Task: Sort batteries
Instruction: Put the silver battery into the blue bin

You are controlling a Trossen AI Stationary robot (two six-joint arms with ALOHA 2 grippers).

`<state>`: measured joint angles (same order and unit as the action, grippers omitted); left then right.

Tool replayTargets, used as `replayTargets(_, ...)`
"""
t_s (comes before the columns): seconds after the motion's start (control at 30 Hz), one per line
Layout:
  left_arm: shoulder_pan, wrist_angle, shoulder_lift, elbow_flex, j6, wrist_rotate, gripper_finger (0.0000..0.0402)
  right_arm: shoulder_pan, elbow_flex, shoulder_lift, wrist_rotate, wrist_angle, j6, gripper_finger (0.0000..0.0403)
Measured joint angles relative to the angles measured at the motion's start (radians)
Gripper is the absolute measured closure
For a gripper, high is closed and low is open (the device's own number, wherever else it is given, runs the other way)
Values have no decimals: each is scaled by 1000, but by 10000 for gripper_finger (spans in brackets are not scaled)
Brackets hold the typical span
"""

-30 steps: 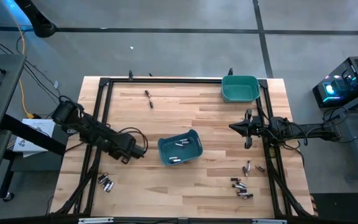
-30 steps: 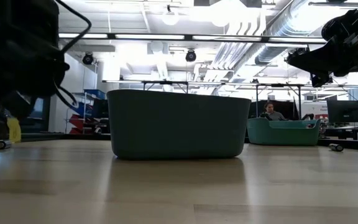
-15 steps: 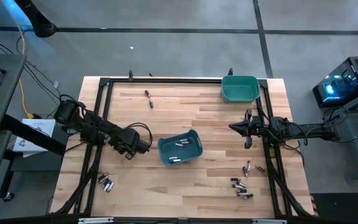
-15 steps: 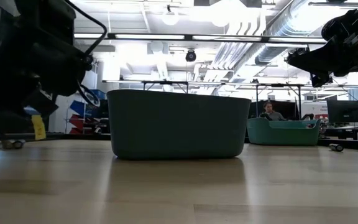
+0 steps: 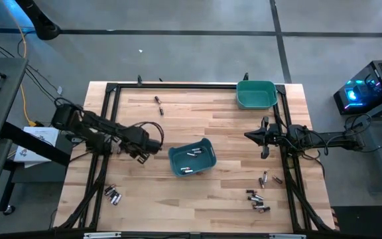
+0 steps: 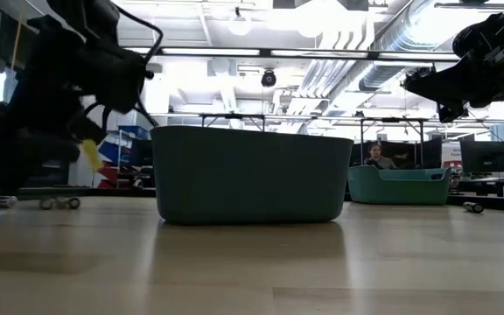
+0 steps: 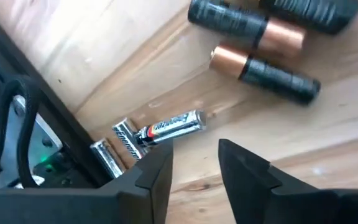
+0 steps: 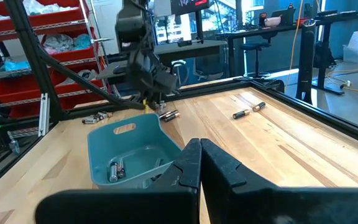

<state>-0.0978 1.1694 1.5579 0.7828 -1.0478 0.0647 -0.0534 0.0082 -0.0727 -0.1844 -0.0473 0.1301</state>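
A: Left gripper (image 5: 156,142) hovers just beside the near bin (image 5: 192,158), jaws part open and, from its wrist camera, nothing between them.

B: Batteries (image 7: 166,129) sit beyond those fingertips (image 7: 156,165) — one silver cell lies slantwise across the line of the jaws, dark ones farther off.

A: More are scattered on the surface (image 5: 211,113): some in the bin, a cluster (image 5: 257,199) by the right gripper (image 5: 265,139).

B: That one waits, jaws shut, empty. The left arm looks nearer its cluster (image 5: 113,194).
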Motion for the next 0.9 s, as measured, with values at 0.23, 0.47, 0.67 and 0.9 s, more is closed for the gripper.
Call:
replayTargets(0.23,50,-3,-94,-1,329,0,212,0,0,0,0,0,0,403)
replayTargets(0.47,100,-4,8,-1,555,0,208,0,0,0,0,0,0,403)
replayTargets(0.67,126,-1,134,-1,677,3,241,0,0,0,0,0,0,403)
replayTargets(0.9,169,11,253,7,793,7,281,0,0,0,0,0,0,403)
